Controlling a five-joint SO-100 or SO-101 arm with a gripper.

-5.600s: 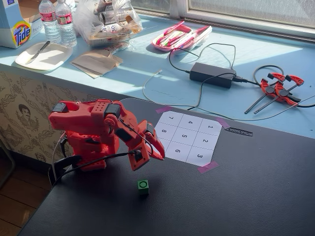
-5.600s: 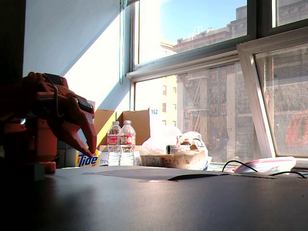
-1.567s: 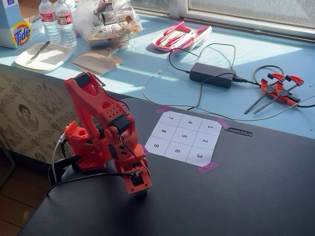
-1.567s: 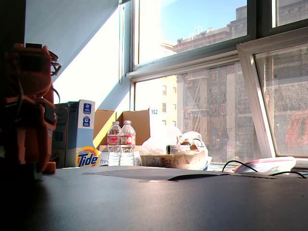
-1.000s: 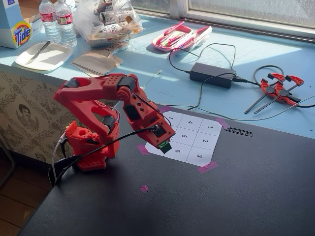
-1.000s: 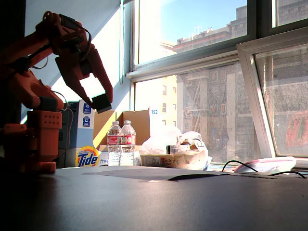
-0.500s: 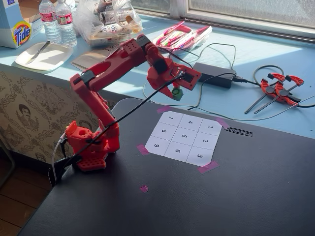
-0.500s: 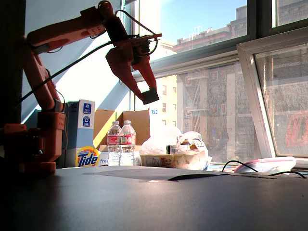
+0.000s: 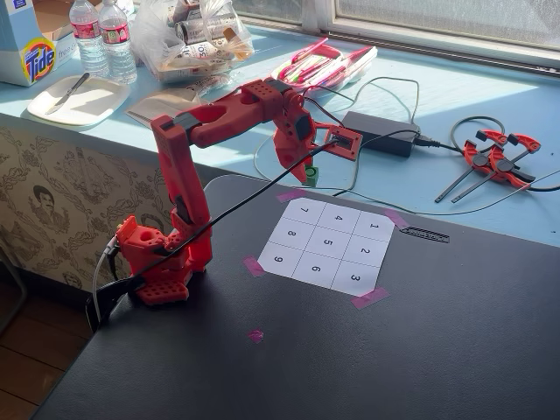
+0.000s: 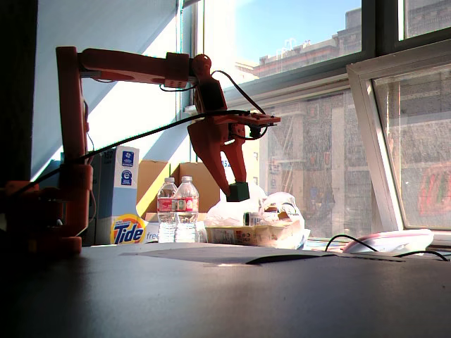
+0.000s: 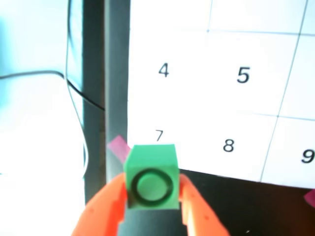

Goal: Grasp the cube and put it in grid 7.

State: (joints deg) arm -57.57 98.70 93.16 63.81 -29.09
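Cube [image 11: 150,178] bright green, dark ring, claw-held [image 11: 151,196].

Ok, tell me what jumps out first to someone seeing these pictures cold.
The red arm reaches high over the black table, its jaws clamped on the green cube in mid-air. In the wrist view the cube hangs just above the numbered sheet, partly covering grid 7. Behind, the sunlit sill is cluttered.

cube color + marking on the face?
Bright green cube, dark circular ring on the face toward the camera; clearest in the wrist view.
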